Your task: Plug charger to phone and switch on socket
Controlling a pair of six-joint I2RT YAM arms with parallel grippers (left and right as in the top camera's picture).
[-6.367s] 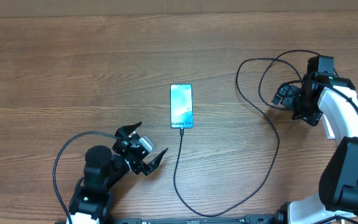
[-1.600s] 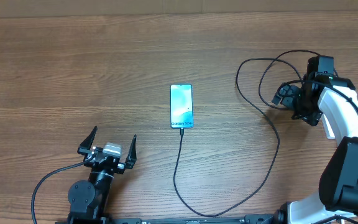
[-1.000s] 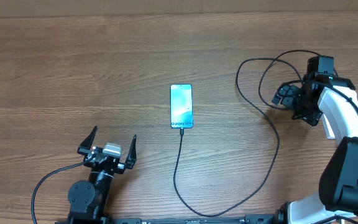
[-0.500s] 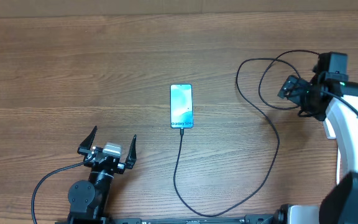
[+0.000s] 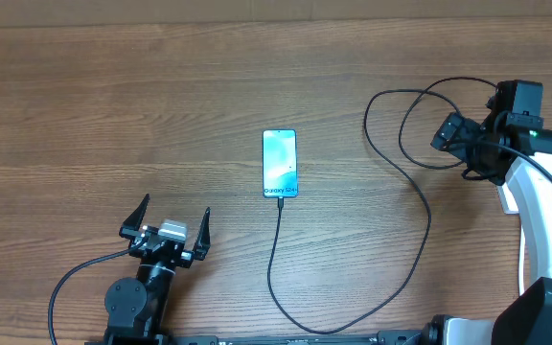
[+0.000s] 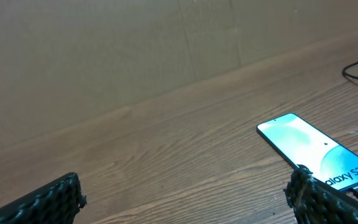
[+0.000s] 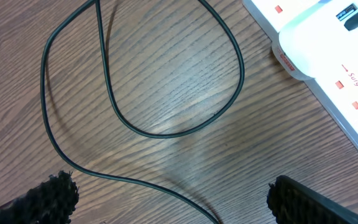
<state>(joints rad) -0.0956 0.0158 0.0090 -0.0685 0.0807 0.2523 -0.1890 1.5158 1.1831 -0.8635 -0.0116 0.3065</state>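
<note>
The phone lies flat mid-table, its blue-teal screen up, and shows again in the left wrist view. The charger, a thin black cable, meets the phone's near edge, sweeps round the front of the table and coils at the right. The socket, a white strip with red marks, appears best in the right wrist view, at its upper right. My right gripper hangs open over the coils, left of the socket, touching nothing. My left gripper stands open near the front edge, left of the phone.
A brown cardboard wall runs along the table's far side. The left arm's own black cable curves over the front left corner. The white right arm covers the table's right edge in the overhead view.
My right arm has shifted a little right and away over the last second, jaws still open. The left gripper, earlier tilted nearer the phone, has moved away from it and a little higher since.
</note>
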